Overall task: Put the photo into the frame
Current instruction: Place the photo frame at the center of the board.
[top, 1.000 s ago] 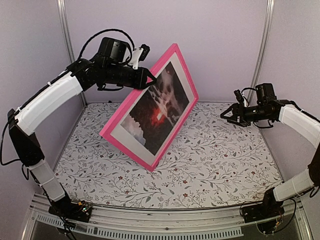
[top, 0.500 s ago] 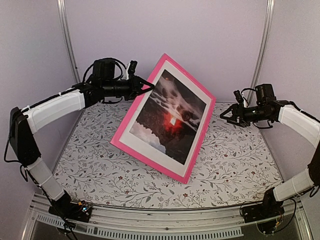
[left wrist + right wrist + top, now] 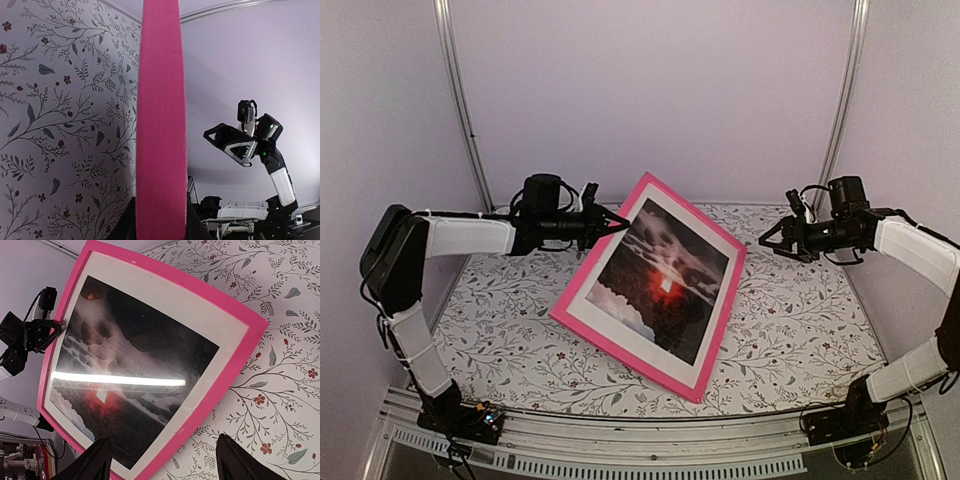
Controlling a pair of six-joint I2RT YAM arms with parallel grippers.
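The pink frame [image 3: 580,288] lies tilted over the floral table, its far left edge lifted. The photo [image 3: 660,280], dark with a red glow, sits inside it behind a white mat border [image 3: 718,300]. My left gripper [image 3: 613,219] is shut on the frame's far left rail; in the left wrist view the rail [image 3: 161,120] runs up from between my fingers. My right gripper [image 3: 770,237] is open and empty, held in the air to the right of the frame. The right wrist view shows frame [image 3: 239,367] and photo [image 3: 135,390] below its open fingers.
The table [image 3: 790,320] has a floral cover. Purple walls close in the back and sides, with metal posts [image 3: 460,100] in the corners. A metal rail [image 3: 650,435] runs along the near edge.
My left arm has lowered and swung the frame down from nearly upright to a shallow tilt close to the table. The right arm has barely moved.
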